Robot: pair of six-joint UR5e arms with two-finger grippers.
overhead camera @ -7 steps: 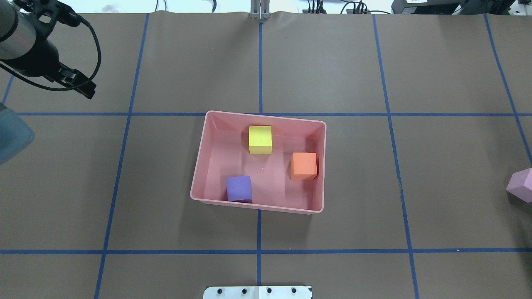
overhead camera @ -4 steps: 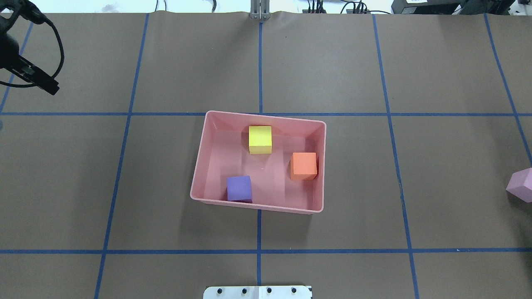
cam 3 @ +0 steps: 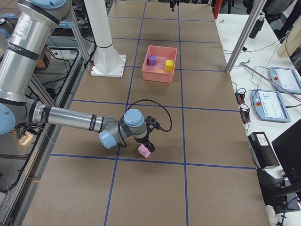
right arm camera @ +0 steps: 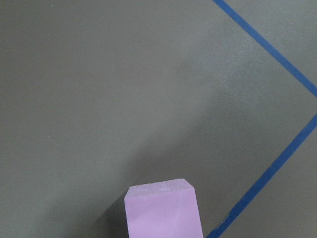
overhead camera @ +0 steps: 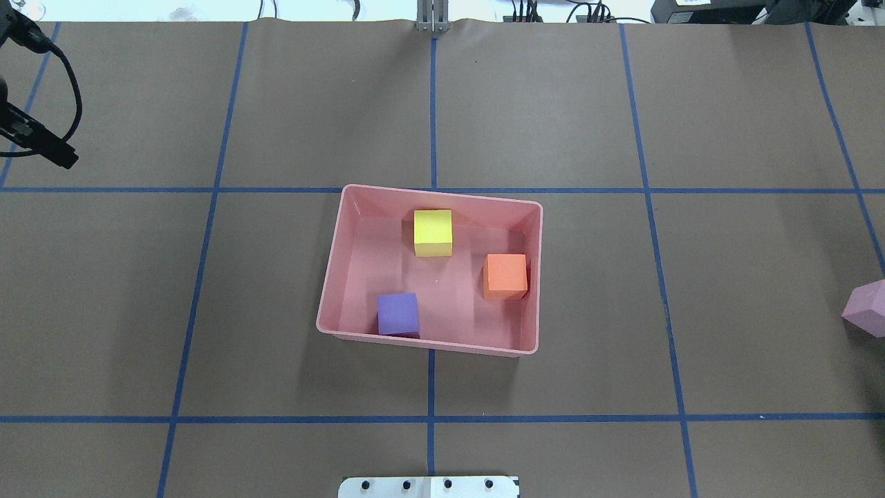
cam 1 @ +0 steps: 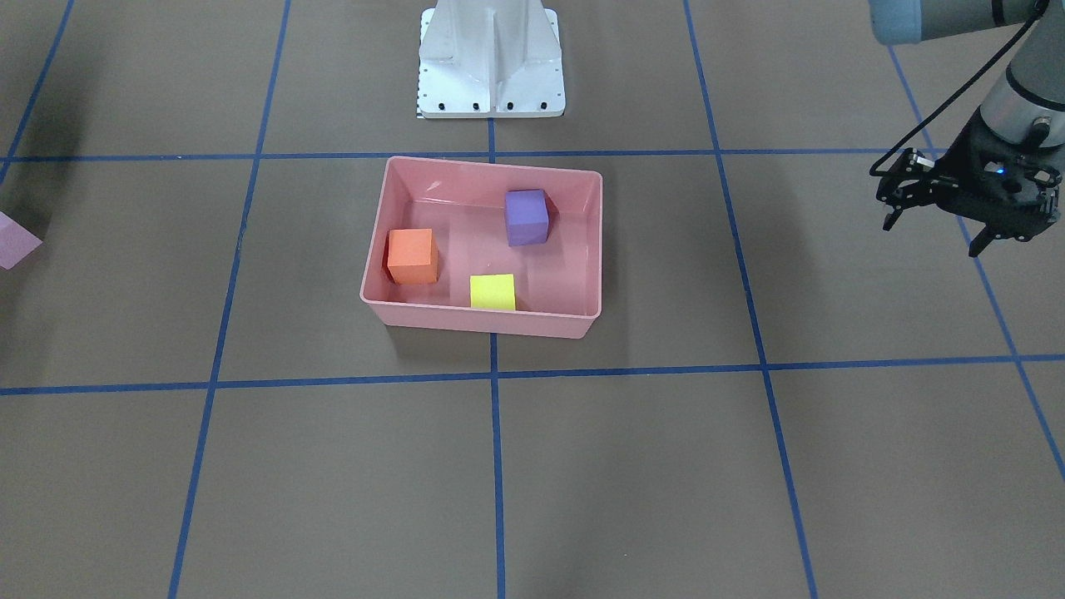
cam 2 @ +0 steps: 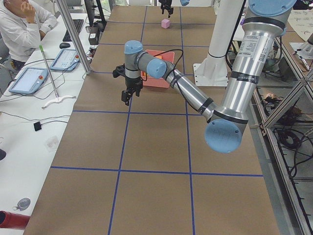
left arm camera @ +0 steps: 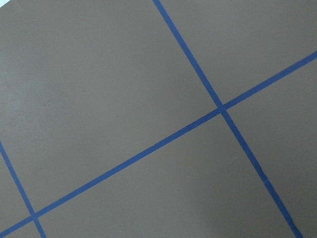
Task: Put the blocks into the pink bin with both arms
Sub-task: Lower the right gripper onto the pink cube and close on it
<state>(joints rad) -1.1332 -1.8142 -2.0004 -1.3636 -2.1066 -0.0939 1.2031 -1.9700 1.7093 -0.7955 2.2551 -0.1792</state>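
Note:
The pink bin point(overhead camera: 330, 277) sits mid-table and holds the yellow-green block point(overhead camera: 433, 232), the orange block point(overhead camera: 505, 275) and the purple block point(overhead camera: 398, 314). The light pink block point(overhead camera: 866, 308) is at the overhead view's right edge, far from the bin; it also shows in the exterior right view point(cam 3: 145, 150) and fills the bottom of the right wrist view point(right arm camera: 162, 210). My right gripper point(cam 3: 148, 140) is directly over that block; it is open. My left gripper point(cam 1: 933, 235) is open and empty, far out on the left side above bare table.
The white pedestal base point(cam 1: 491, 62) stands behind the bin on the robot's side. Blue tape lines grid the brown table cover. A person point(cam 2: 22, 27) sits at a side desk beyond the table's far edge, with tablets and cables.
My left arm has drawn back leftward, away from the bin, almost out of the overhead view. The blocks and the bin have not moved.

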